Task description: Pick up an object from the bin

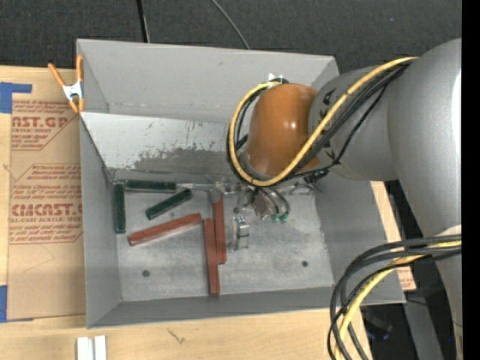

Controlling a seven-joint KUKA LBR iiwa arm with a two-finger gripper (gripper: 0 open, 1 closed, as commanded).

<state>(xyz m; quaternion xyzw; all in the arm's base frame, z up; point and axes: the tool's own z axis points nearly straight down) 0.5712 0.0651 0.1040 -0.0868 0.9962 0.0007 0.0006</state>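
Gripper point(241, 229) is low over the middle of the bin point(187, 81), just right of a long red stick point(216, 255) lying front to back. Can't tell if the gripper is spread or pressed together. A second red stick point(165, 229) lies slanted to the left, with three green sticks point(168, 203) beyond it near the left wall.
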